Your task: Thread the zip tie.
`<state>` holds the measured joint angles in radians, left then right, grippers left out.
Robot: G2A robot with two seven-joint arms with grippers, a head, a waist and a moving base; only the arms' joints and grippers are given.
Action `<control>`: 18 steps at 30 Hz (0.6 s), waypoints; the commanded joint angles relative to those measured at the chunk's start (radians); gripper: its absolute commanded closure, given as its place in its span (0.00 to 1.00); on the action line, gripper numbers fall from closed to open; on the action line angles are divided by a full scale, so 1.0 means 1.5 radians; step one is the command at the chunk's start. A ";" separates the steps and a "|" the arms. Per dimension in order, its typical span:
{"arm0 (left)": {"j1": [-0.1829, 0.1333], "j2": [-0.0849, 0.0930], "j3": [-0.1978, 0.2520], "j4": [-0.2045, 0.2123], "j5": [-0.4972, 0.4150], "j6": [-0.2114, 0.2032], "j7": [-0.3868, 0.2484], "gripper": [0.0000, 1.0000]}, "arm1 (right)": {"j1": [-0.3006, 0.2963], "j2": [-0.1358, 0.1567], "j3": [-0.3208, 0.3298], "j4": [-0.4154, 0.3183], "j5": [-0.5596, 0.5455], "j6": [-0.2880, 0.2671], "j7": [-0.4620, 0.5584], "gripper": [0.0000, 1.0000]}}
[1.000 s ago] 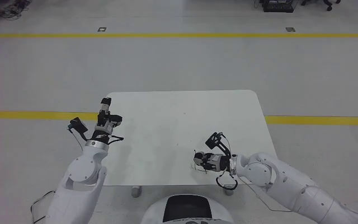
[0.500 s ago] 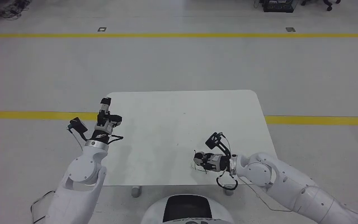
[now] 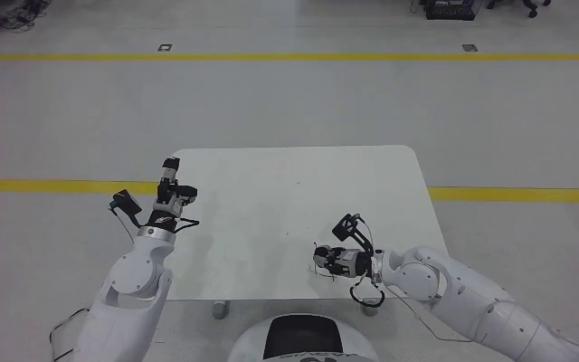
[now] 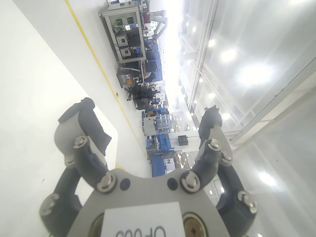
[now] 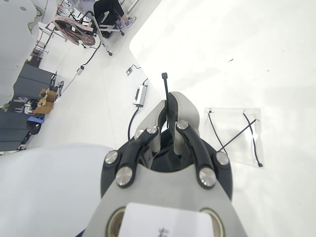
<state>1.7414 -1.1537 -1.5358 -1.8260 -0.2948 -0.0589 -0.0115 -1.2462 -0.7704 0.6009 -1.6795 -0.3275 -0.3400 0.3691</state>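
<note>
Top view, from the left: my left claw (image 3: 169, 168) hangs wide and empty over the left edge of the bench (image 3: 298, 190). Across to my right claw (image 3: 319, 261), near the front edge, clamped on a black zip tie (image 5: 165, 85), its head poking out beyond the grip (clear pouch (image 5: 234, 122) of spare ties (image 5: 249, 125) just beside). Pickup looks done; threading comes next, I judge: left claw must cross, take the tail, aim it into that head.

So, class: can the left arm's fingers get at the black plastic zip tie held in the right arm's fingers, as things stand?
Probably yes. The left fingers, though pointing away, are open; the black plastic zip tie sticks out beyond the shut right fingers, and nothing stands between the arms.
</note>
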 commanded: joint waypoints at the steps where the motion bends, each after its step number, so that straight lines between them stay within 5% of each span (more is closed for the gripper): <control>1: 0.001 -0.001 0.011 0.004 0.035 -0.030 -0.001 0.00 | -0.004 -0.002 0.002 0.002 0.008 0.001 -0.009 1.00; 5: 0.004 -0.003 0.050 0.019 0.144 -0.101 0.011 0.00 | -0.013 -0.006 0.009 -0.005 0.088 0.000 -0.025 1.00; 11: -0.011 -0.012 0.122 0.085 0.246 -0.185 0.047 0.00 | -0.021 -0.008 0.026 -0.020 0.215 0.000 -0.014 1.00; 18: -0.012 -0.012 0.125 0.088 0.248 -0.187 0.048 0.00 | -0.023 -0.009 0.034 -0.028 0.251 0.000 0.000 1.00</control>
<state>1.7231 -1.1723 -1.3482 -1.6940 0.0770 -0.3399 0.0601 -1.2807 -0.7843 0.6523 -1.7209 0.0492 -0.3400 0.3695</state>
